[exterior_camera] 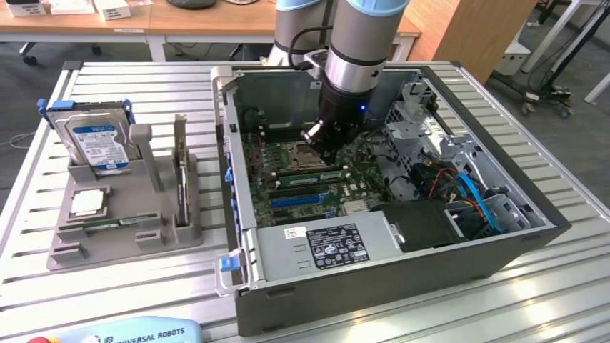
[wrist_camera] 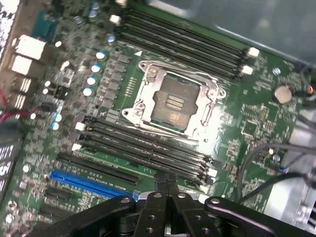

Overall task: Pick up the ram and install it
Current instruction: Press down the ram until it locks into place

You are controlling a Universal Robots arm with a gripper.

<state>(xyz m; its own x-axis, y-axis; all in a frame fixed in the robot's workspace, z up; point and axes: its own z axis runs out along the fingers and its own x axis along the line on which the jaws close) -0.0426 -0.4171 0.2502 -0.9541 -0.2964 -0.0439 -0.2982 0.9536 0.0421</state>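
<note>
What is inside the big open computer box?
Inside the computer case: a green motherboard, its silver processor socket, black memory slots and cables. The claw hides whatever lies under it.

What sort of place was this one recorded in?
Probably a robotics lab or workshop set up for PC assembly: an open computer case lies on a slatted aluminium table, a grey parts holder stands beside it with a hard drive, and wooden desks stand behind.

High exterior view over the open computer case (exterior_camera: 381, 236); wrist view close above its motherboard (wrist_camera: 247, 123).
</note>
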